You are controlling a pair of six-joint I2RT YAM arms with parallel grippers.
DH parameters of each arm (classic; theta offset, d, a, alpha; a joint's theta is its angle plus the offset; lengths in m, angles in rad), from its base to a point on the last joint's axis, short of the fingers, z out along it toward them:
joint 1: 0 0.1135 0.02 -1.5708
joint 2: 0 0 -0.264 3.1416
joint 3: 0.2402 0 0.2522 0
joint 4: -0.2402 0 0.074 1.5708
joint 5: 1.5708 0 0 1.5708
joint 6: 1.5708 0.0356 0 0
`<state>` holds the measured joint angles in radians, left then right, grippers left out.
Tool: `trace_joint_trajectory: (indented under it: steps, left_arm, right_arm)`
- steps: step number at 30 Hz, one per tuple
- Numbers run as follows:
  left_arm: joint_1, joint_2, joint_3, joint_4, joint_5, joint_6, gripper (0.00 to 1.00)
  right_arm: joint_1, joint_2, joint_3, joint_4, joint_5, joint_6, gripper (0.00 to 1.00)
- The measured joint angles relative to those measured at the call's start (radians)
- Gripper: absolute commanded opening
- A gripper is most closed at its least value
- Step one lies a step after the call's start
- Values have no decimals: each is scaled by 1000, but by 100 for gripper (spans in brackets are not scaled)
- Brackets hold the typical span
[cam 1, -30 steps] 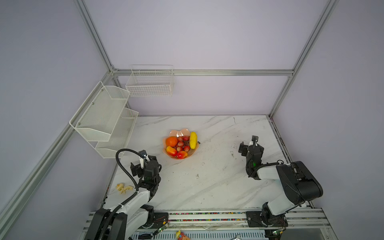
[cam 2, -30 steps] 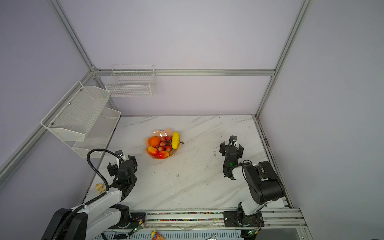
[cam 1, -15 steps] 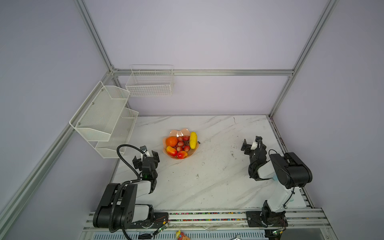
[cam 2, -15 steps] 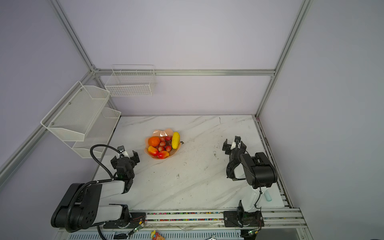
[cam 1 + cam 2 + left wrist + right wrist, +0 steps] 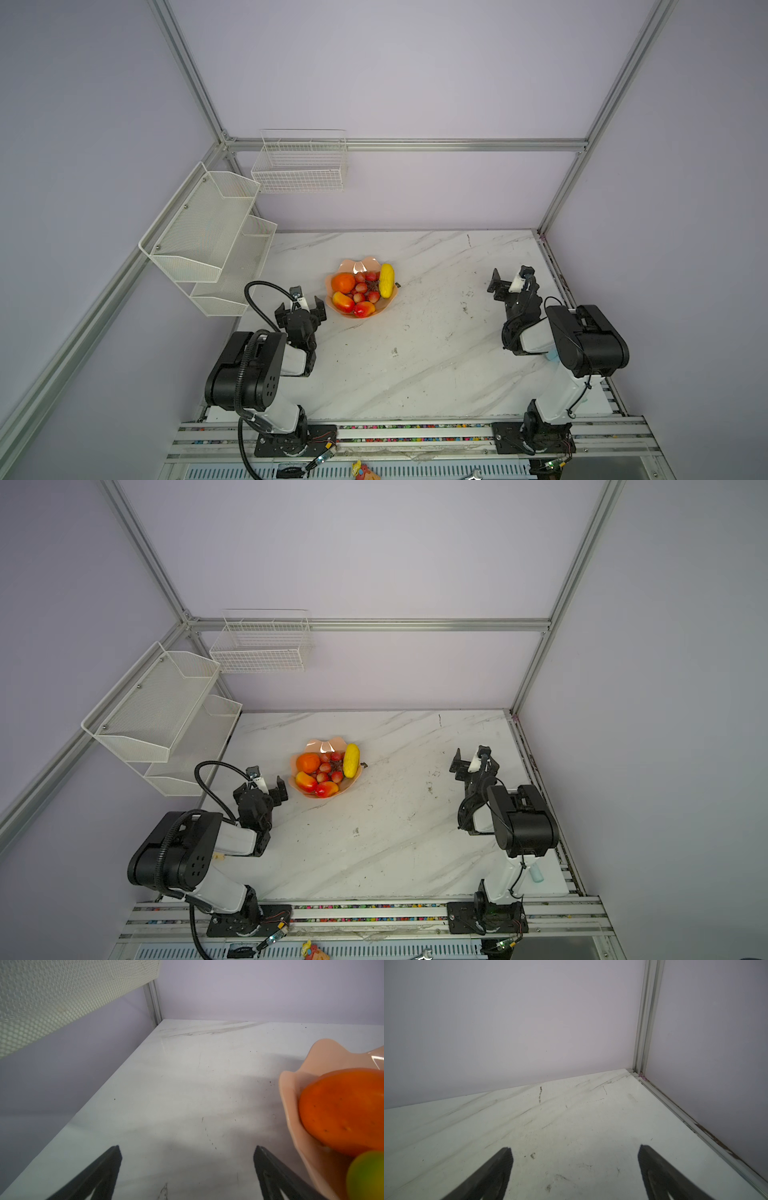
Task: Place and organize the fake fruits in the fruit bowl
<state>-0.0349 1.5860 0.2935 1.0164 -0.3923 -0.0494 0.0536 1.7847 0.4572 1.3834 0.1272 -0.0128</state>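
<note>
The peach-pink fruit bowl point(image 5: 360, 263) point(image 5: 326, 743) stands on the marble table left of centre. In it lie the fake fruits: an orange point(image 5: 343, 282), red grapes point(image 5: 365, 289), a yellow oblong fruit point(image 5: 386, 280) and two red-and-yellow mangoes point(image 5: 343, 301) point(image 5: 364, 308). My left gripper point(image 5: 300, 308) point(image 5: 262, 789) sits low, just left of the bowl, open and empty. The left wrist view shows the same gripper point(image 5: 188, 1148) over bare table, with the bowl's rim point(image 5: 291, 1088) and the orange point(image 5: 342, 1109) beside it. My right gripper point(image 5: 513, 284) point(image 5: 575, 1148) is open and empty near the far right wall.
White mesh shelves point(image 5: 208, 232) and a wire basket point(image 5: 301, 166) hang on the left and back walls. A light blue utensil point(image 5: 536, 873) lies by the right arm's base. Metal frame rails run along the table's right edge point(image 5: 695, 1124).
Both arms have moved their grippers a little forward, away from their bases, with the grippers staying low and open. The bowl and the fruits have not moved.
</note>
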Motion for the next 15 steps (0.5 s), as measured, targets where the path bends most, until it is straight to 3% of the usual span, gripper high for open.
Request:
trace_joint_trajectory:
  steps: [15]
  left_arm:
    - [0,0,19,-56,4,0,100]
  right_arm:
    - [16,0,5,-70,-4,-9,97]
